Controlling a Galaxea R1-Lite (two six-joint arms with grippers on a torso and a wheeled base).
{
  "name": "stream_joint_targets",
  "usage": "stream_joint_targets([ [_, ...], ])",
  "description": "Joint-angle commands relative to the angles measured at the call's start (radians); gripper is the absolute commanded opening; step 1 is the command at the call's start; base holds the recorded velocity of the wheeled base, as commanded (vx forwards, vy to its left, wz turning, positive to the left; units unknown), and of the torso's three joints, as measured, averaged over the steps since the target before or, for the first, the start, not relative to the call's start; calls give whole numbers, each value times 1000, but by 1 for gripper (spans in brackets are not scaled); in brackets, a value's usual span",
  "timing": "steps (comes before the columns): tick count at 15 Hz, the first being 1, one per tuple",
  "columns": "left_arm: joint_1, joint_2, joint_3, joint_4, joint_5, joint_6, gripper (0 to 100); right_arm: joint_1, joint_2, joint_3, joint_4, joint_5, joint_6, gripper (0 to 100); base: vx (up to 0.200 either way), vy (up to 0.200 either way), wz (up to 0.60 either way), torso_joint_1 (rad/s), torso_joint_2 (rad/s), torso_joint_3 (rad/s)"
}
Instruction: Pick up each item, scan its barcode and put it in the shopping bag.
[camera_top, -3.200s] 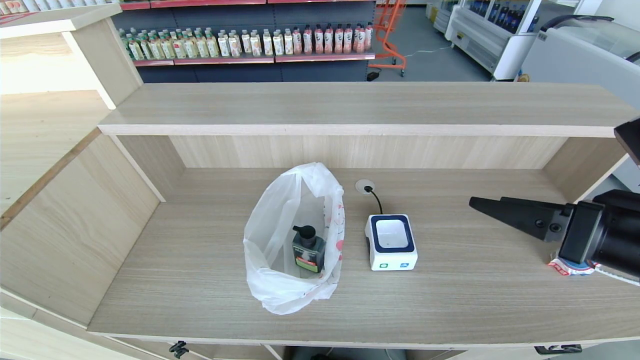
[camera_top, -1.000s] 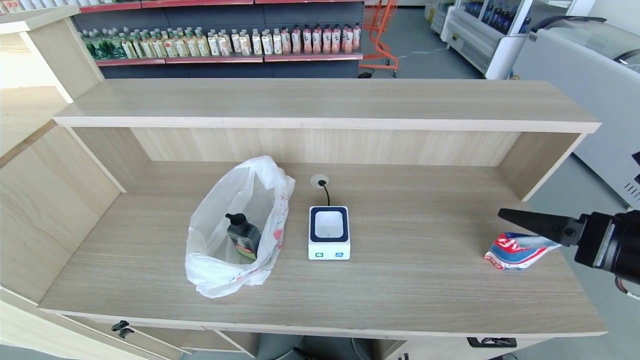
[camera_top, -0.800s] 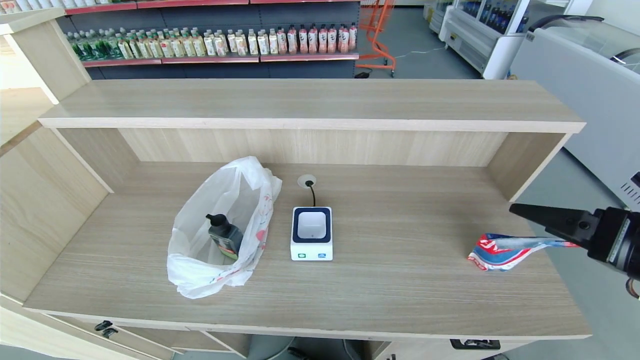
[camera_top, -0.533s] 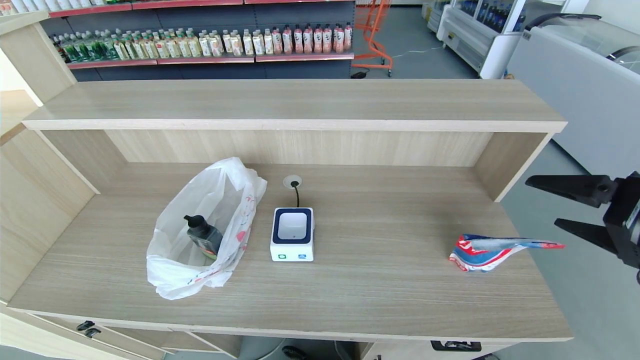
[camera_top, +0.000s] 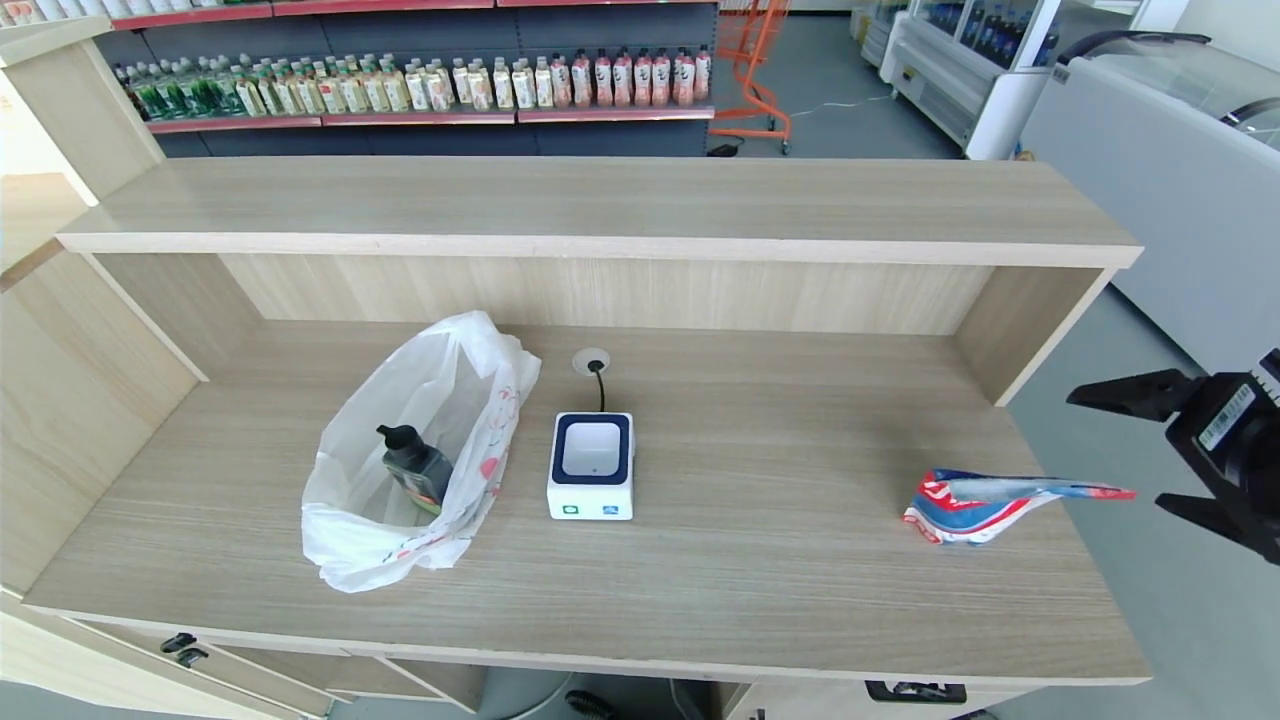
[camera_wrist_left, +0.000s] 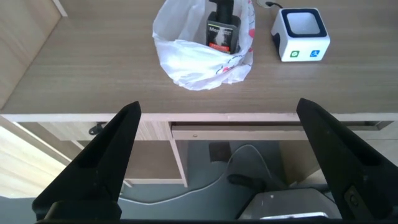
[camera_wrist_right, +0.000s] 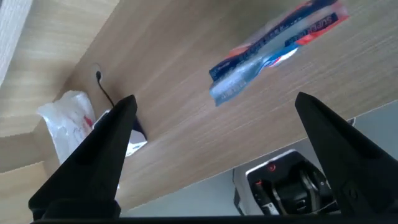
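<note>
We see the wooden counter (camera_top: 760, 480) lit brightly and evenly from overhead; the shopping bag (camera_top: 400, 470) casts only faint shadow, glare whitens the far left, and straight edges bow slightly

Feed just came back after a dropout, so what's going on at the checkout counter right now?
The pump bottle is already in the shopping bag, with the scanner beside it on the counter. A red, white and blue pouch lies at the counter's right end, partly overhanging. The right pincer is open just off that end, facing the pouch, not touching it. The left pincer is open and empty, back off the front edge.
</note>
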Motion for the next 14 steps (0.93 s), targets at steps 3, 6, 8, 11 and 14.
stream_joint_targets([
  [3,0,0,0,0,0,1,100,-139,153,-26,27,-63,28,100,0,0,0,0,0,0],
  [6,0,0,0,0,0,1,100,-173,211,-28,26,-65,28,100,0,0,0,0,0,0],
  [8,0,2,0,0,0,1,100,-171,263,-17,24,-62,23,100,0,0,0,0,0,0],
  [11,0,2,0,0,0,1,100,-170,377,0,-57,-62,-29,100,0,0,0,0,0,0],
  [14,0,2,0,0,0,1,100,-166,518,3,-241,-39,-61,100,0,0,0,0,0,0],
])
